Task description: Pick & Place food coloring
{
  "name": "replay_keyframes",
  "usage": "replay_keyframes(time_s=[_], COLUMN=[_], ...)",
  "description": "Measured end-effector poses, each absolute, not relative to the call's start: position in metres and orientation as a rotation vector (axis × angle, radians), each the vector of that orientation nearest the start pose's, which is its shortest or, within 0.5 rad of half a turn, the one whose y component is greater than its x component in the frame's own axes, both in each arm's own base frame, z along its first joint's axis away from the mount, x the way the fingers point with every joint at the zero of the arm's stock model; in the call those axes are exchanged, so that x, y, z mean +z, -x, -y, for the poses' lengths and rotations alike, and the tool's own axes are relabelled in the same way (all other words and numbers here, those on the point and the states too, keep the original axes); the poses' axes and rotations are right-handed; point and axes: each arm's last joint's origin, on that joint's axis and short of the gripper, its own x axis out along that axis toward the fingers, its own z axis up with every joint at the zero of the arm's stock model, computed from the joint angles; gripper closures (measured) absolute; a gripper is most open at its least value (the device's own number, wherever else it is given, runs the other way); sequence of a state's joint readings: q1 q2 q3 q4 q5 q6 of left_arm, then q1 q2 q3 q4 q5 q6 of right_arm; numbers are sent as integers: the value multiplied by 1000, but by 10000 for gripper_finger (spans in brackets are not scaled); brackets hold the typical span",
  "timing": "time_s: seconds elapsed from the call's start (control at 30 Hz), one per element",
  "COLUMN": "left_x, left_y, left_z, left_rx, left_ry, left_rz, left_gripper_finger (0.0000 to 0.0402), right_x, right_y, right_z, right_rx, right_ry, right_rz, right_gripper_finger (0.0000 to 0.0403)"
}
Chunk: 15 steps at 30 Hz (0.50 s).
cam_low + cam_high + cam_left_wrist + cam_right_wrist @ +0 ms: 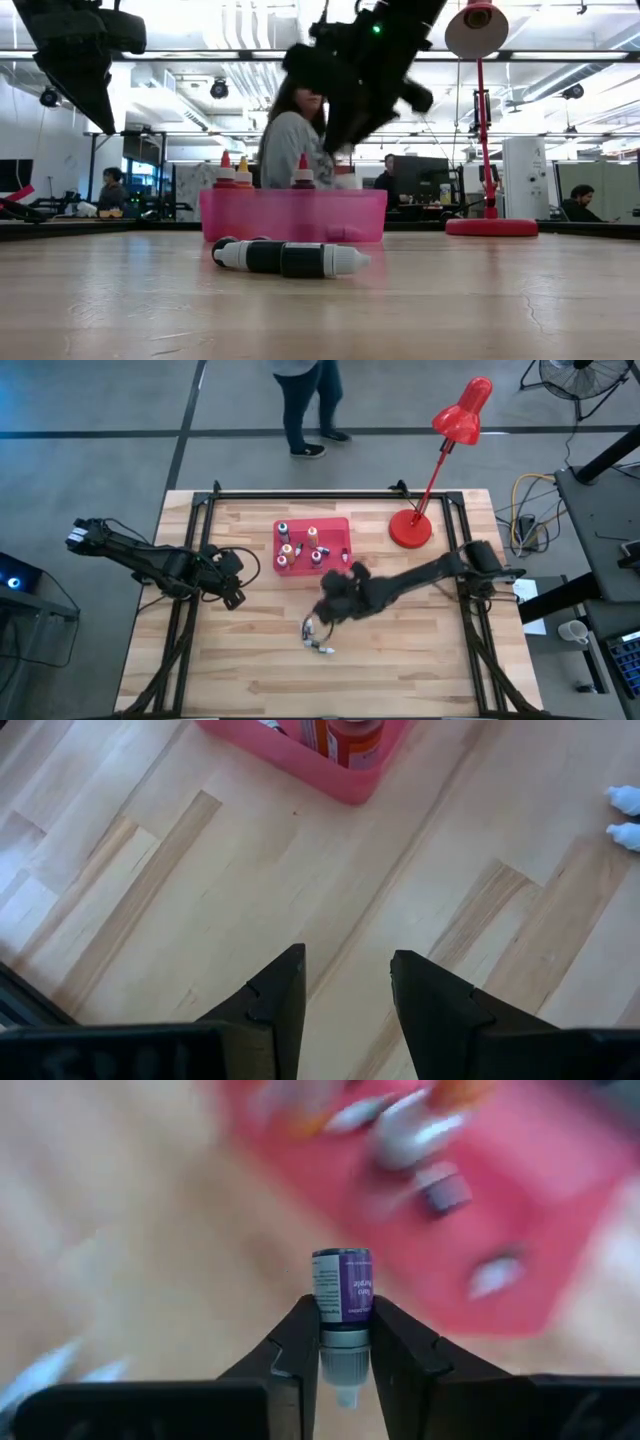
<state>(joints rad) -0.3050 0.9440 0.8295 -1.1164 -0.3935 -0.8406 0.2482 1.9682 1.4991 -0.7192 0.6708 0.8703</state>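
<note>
wooden slats of the desk [400,660] fill the overhead view, with a red lamp [445,450] standing at about two o'clock from the desk's middle and a person on the floor beyond the far edge.

the red tray [338,526] sits just past centre toward twelve o'clock, and several food coloring bottles [300,547] already stand inside it, so part of the job looks done.

the right gripper [345,1330] hangs above the desk just at five o'clock from the tray, and its jaws are clenched on a purple-labelled bottle [343,1285], gripped around the neck with its white tip pointing back toward the wrist. judging by that, this bottle is in transit and not yet in the tray.

a few more bottles [316,639] lie on their sides on the desk at six o'clock from the tray, near the middle; in the low view they show as a dark and white cluster [290,258] in front of the tray. these appear to be what is left to move.

the left gripper [345,985] waits at nine o'clock from the tray, jaws parted and holding nothing, over bare wood.
</note>
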Motion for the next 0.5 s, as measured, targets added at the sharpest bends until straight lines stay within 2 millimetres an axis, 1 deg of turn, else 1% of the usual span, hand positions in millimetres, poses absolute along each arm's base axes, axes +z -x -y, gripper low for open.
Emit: replay_keyframes(time_s=[0.1, 0.17, 0.3, 0.43, 0.5], left_x=[260, 260, 261, 261, 261], left_y=[-144, -144, -144, -145, -145], left_z=[33, 33, 33, 33, 33], left_rx=[545, 553, 570, 573, 577], left_ry=[321, 315, 303, 311, 320], left_rz=[-1016, -1008, -985, -973, -969], left_gripper_finger=[280, 280, 280, 280, 280], right_x=[233, 244, 244, 245, 239], right_y=[-387, -383, -381, -385, -389], right_z=[-54, -35, 6, 44, 55], right_rx=[-837, -843, -845, -689, -639], right_ry=[-269, -276, -327, -422, -448], right_rz=[-738, -736, -801, -858, -881], right_gripper_finger=[340, 340, 334, 306, 287])
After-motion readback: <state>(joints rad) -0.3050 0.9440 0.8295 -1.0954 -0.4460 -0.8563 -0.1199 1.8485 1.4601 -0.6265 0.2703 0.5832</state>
